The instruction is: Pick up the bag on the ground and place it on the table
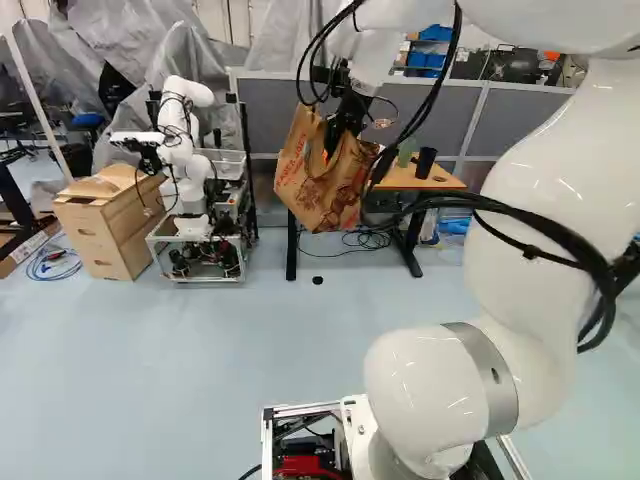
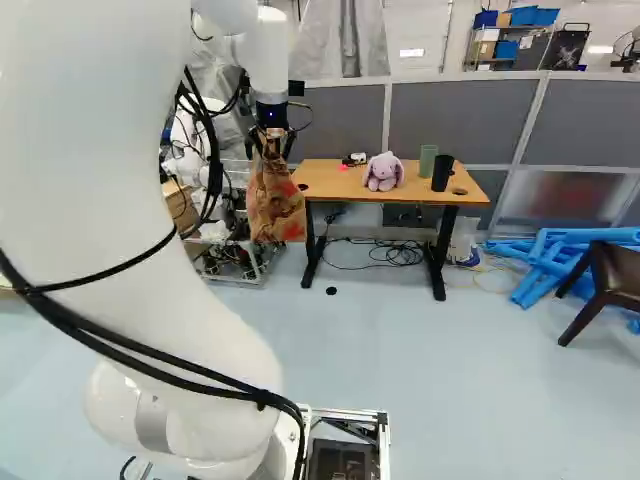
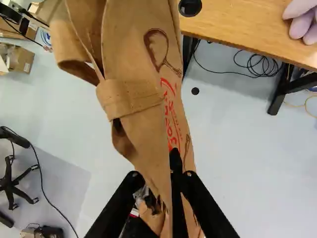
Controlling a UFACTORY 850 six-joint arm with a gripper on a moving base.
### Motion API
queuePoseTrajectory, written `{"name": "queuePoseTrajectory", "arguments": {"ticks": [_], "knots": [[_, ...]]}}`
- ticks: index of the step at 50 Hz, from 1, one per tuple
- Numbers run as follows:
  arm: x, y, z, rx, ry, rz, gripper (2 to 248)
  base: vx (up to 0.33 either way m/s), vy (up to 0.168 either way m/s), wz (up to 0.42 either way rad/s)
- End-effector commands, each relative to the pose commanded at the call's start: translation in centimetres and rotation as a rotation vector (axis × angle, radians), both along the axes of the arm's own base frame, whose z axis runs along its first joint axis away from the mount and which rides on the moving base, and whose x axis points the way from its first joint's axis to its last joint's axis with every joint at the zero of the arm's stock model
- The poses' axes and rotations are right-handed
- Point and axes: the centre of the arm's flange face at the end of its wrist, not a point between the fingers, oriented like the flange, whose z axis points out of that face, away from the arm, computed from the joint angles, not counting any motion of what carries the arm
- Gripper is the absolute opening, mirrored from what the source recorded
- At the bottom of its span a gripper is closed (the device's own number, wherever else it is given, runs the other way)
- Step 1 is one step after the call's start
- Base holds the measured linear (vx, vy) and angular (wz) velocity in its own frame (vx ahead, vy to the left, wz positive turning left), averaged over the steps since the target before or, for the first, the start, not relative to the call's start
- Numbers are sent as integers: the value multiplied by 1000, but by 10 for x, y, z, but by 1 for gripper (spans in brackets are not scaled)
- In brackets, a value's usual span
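Left base view: behind the arm (image 1: 550, 160), to its left, facing ahead and slightly down; arm very near. Right base view: likewise, from its right. Shared by both: table (image 2: 335, 182), bag (image 2: 270, 205), floor (image 2: 450, 350). Wrist view: high, facing steeply down, bag close; shares table edge and floor with both base views.

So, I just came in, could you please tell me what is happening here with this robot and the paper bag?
The robot's gripper is shut on the brown paper bag and holds it up off the floor. The bag hangs in the air near the table, not yet set on it. A plush rabbit sits on the tabletop.
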Motion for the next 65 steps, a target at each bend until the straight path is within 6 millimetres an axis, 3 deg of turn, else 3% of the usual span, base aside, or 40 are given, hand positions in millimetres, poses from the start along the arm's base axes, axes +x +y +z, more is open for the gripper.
{"name": "queuePoseTrajectory", "arguments": {"ticks": [65], "knots": [[0,0,0,0,0,0,23,214,4,-14]]}}
